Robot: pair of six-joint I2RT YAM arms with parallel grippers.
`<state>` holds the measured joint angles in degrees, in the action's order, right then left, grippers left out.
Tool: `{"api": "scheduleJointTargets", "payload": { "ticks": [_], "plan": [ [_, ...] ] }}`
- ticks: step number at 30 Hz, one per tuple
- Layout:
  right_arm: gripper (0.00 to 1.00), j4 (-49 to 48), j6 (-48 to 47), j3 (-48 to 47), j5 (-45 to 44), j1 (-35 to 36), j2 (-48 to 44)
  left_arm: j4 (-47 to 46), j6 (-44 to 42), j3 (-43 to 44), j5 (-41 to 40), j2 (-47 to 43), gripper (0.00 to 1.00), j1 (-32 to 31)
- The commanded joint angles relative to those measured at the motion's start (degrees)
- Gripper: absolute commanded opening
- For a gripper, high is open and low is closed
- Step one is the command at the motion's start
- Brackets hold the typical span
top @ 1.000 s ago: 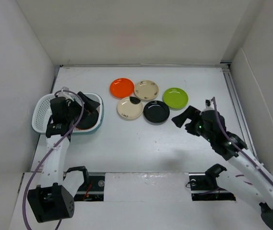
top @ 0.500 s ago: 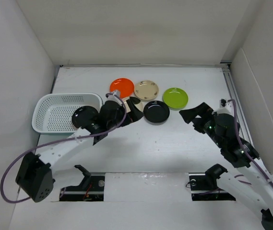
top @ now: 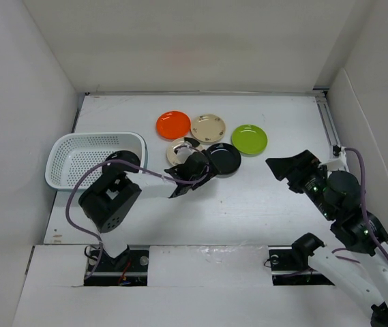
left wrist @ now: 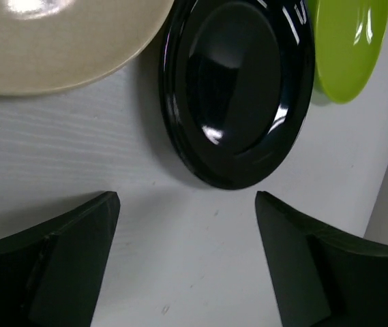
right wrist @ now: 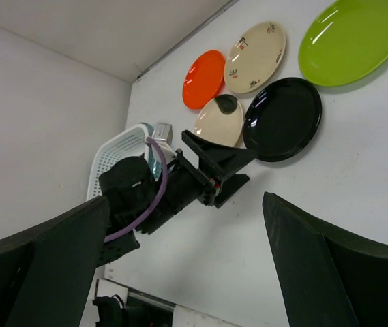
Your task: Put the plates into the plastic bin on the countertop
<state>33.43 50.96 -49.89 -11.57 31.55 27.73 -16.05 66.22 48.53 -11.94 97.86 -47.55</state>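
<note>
Five plates lie on the countertop [top: 262, 204]: orange [top: 173, 125], beige [top: 208, 127], lime green [top: 249, 139], glossy black [top: 226, 158], and a second beige one [top: 177, 150] partly under my left gripper. My left gripper [top: 204, 163] is open and empty, low over the counter, its fingers pointing at the black plate's near rim [left wrist: 238, 88]. My right gripper [top: 292, 167] is open and empty, raised at the right. The white perforated bin [top: 84, 160] stands at the left. A dark round shape [top: 122, 159] at its right end is partly hidden by the left arm.
White walls bound the countertop on the left, back and right. The left arm reaches from the bin's front corner across to the plates. In the right wrist view the plates [right wrist: 282, 119] and the left gripper [right wrist: 248, 167] lie ahead, with the bin [right wrist: 112, 160] behind them.
My left gripper left the bin, where a black plate stayed, and swung right to the plates on the counter. My right gripper drew back to the right and rose.
</note>
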Motion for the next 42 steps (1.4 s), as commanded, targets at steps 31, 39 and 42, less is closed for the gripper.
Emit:
{"api": "scheduleJointTargets", "payload": {
  "ticks": [31, 39, 42],
  "plan": [
    [1.0, -0.4, -2.4, -2.5, 1.9, 0.3, -1.7, 9.7, -1.4, 11.9, -4.6, -4.9, 0.0, -0.6],
    [1.0, 0.7, -2.4, -3.5, 1.4, 0.3, -2.2, 20.0, -7.6, 14.8, -4.2, -18.0, 0.0, 6.9],
    [1.0, 0.7, -2.4, -3.5, 1.4, 0.3, -2.2, 24.7, -7.6, 12.6, -4.8, -24.7, 0.0, 14.4]
  ]
}}
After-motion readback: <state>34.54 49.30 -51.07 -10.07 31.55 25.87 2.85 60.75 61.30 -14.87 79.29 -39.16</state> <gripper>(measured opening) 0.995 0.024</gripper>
